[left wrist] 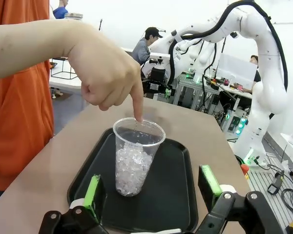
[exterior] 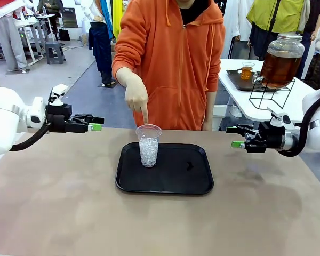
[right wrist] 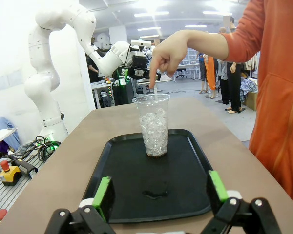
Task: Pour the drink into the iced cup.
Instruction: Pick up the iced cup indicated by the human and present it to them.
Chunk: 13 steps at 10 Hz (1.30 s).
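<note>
Front view: the cup [exterior: 149, 133] stands up straight on the far left part of the black tray [exterior: 170, 186], in the middle of the table [exterior: 53, 213].
Cup: clear, open on top, with ice [exterior: 148, 150] in the lower part and no drink in it yet.
Person: a finger [exterior: 144, 116] points down at the cup's far rim. I cannot tell if it touches.
Drink: the brown drink [exterior: 280, 69] is in a big jar [exterior: 284, 40] on a white side table [exterior: 240, 104], far back on the right and well apart from the cup.
Left hand: the left hand [exterior: 96, 123] is open and holds nothing. It hangs above the table, left of the tray, with its fingers pointing sideways at the cup.
Right hand: the right hand [exterior: 233, 136] is open and holds nothing. It hangs right of the tray and points back at the cup.
Which is nearer: the cup sits between the two hands and is closer to the left one. The jar is on the right arm's side.
Next move: I think the drink must be brought over first, since neither hand is near it.
</note>
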Tool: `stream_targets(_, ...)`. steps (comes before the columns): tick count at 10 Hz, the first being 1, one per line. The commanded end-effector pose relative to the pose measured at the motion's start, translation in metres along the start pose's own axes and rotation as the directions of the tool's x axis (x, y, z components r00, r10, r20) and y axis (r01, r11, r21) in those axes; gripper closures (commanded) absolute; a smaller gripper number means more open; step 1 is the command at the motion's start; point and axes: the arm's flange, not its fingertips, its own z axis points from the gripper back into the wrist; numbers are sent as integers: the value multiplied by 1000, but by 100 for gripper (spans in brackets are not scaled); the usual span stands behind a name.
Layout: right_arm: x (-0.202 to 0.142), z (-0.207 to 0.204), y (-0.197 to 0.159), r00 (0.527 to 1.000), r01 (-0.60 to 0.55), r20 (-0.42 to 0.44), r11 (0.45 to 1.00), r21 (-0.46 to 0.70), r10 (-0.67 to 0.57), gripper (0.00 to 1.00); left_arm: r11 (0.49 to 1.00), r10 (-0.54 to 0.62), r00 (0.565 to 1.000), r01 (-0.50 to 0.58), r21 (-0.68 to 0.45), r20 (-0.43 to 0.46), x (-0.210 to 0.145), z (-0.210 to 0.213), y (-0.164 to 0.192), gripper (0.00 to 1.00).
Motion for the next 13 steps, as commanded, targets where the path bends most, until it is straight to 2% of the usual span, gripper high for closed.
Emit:
stream_targets(1, 3, -2, -1, 1000, 3, 4, 1000, 0, -3, 0, 996, -85, 996, 85, -18, -10, -7, -2, 10, 0)
stream_targets(2, 3, -2, -1, 1000, 3, 4, 1000, 0, -3, 0, 987, -156, 988, 155, -34, -12, -13, -4, 17, 0)
stream_targets(5, 3, -2, -1, 1000, 3, 4, 1000, 0, -3, 0, 970, -238, 971, 237, -53, -15, -22, -16, 34, 0)
stream_targets(7, 3, -2, -1, 1000, 3, 4, 1000, 0, -3, 0, 950, -311, 950, 311, -27, -23, -33, -27, 43, 0)
stream_targets(13, 3, -2, -1, 1000, 3, 4, 1000, 0, -3, 0, 963, -257, 966, 258, -81, 15, -61, -77, 57, 0)
